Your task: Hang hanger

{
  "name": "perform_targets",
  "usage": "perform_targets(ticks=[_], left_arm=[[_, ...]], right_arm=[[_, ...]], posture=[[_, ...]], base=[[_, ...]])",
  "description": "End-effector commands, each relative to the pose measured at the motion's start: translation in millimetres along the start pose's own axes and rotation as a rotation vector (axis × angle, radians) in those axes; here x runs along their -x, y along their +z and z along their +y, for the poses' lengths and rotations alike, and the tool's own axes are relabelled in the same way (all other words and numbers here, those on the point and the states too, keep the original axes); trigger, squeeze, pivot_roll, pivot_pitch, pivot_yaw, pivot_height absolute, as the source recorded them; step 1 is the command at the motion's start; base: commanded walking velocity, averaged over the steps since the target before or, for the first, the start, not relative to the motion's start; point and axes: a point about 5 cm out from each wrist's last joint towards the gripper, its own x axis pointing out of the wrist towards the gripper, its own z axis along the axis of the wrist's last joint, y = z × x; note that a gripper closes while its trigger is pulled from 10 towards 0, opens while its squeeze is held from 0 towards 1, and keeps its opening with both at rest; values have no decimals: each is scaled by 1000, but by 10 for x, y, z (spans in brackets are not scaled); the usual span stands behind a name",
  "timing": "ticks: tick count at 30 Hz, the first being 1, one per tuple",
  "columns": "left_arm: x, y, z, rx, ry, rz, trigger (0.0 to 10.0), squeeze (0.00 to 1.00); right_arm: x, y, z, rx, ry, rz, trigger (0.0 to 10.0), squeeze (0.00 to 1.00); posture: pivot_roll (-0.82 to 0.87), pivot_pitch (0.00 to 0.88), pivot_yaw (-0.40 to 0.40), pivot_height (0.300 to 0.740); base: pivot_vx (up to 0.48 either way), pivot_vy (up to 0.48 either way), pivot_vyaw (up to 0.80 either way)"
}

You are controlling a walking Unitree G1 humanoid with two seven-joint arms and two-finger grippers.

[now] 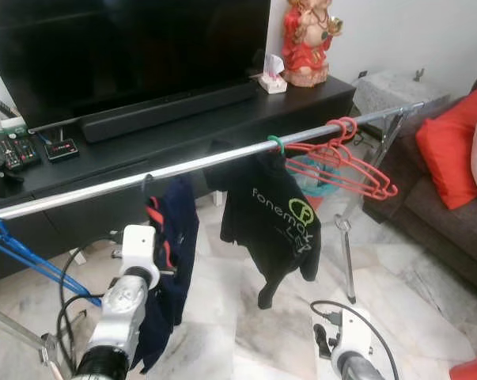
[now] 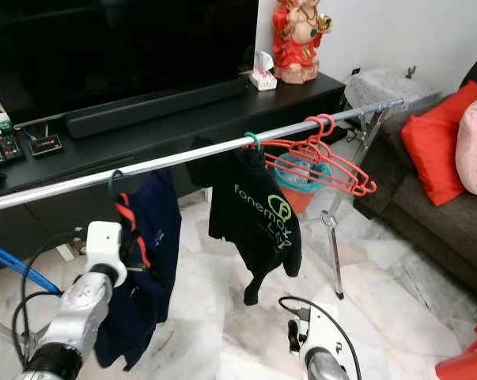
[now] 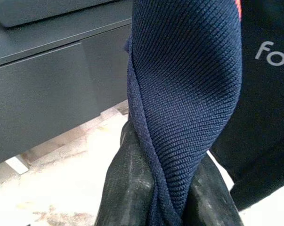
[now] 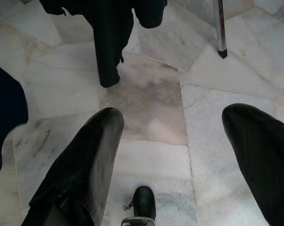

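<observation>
Left gripper (image 3: 167, 188) pinched ribbed navy knit garment (image 1: 168, 269) hanging off chrome rail (image 1: 183, 168); its hanger mostly hidden. Right gripper (image 4: 174, 155) spread wide over marble floor (image 4: 156, 108).

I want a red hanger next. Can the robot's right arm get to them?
Probably yes. The right gripper hangs open and low, and the red hangers sit on the rail's right end with nothing between.

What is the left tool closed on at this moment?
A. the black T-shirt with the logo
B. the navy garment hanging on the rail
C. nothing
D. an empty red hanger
B: in the left wrist view the left tool has both black fingers pinched around a fold of the navy garment, which hangs from the rail.
</observation>
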Motion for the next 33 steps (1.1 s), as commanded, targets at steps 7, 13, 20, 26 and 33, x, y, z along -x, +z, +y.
perform_targets(ticks=[7, 13, 20, 26, 33], left_arm=[[-198, 145, -71, -73, 29, 28, 10000, 0], [-313, 238, -66, -74, 99, 59, 10000, 0], [-353, 218, -64, -80, 169, 119, 10000, 0], [-327, 112, -22, -121, 197, 178, 10000, 0], [-280, -8, -39, -128, 180, 208, 10000, 0]], right_arm=[[-2, 17, -19, 4, -3, -10, 10000, 0], [-3, 23, -22, 2, -3, -13, 10000, 0], [-3, 24, -22, 3, -2, -13, 10000, 0], [-3, 24, -20, 4, 0, -12, 10000, 0], [-3, 23, -20, 4, 2, -13, 10000, 0]], posture=[[-10, 0, -30, 740], [-15, 0, -27, 740], [-18, 0, -25, 740], [-18, 0, -24, 740], [-17, 0, -24, 740]], base=[[0, 0, 0], [0, 0, 0], [0, 0, 0], [0, 0, 0], [0, 0, 0]])
